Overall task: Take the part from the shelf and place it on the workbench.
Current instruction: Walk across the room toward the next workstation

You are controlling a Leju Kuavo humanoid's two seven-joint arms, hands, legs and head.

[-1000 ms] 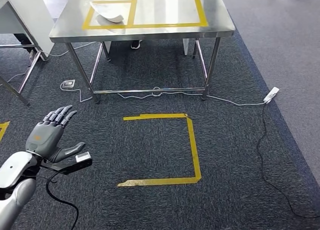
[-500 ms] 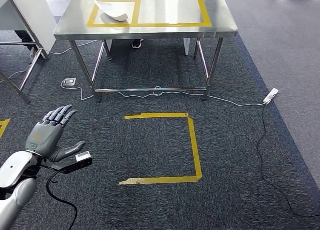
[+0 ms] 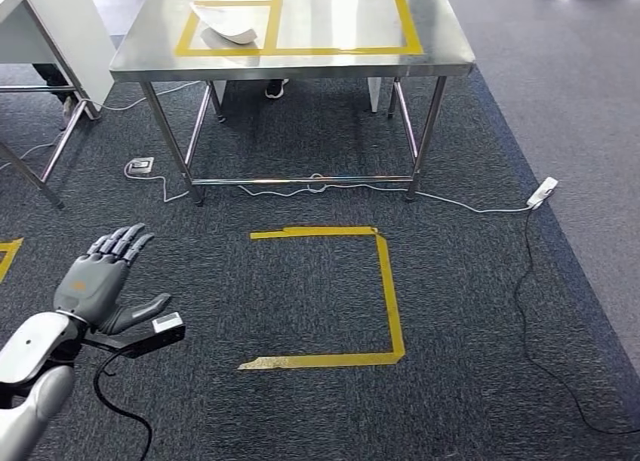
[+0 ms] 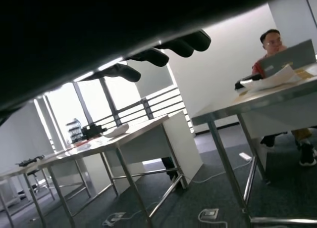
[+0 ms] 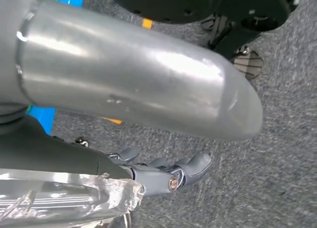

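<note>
Brushed stainless steel formed the workbench, a flat reflective top on slim tubular legs joined by a low crossbar. Yellow tape marked two rectangles on its surface. Inside the rectangle nearer the worktop's left edge we saw a pale, thin, curved sheet-like part, its edges lifting slightly off the metal.

Below it lay dark, coarse-looped carpet. On that carpet, in front of the bench, more yellow tape drew an angular, open-sided square. A thin black cable snaked across the carpet on the right, and a white cable ran under the bench to a small white power strip.

We saw the left hand at the lower left of the head view, matte grey and jointed, palm turned down, its fingers straight and spread with the thumb out to the side, holding nothing. Its white, smooth-shelled forearm came in from the corner.

From the right wrist, the right hand showed dark grey fingers lying fairly straight beside a smooth silver tube; crinkled clear plastic sat close against the hand, yet we could not tell whether the hand held it.
</note>
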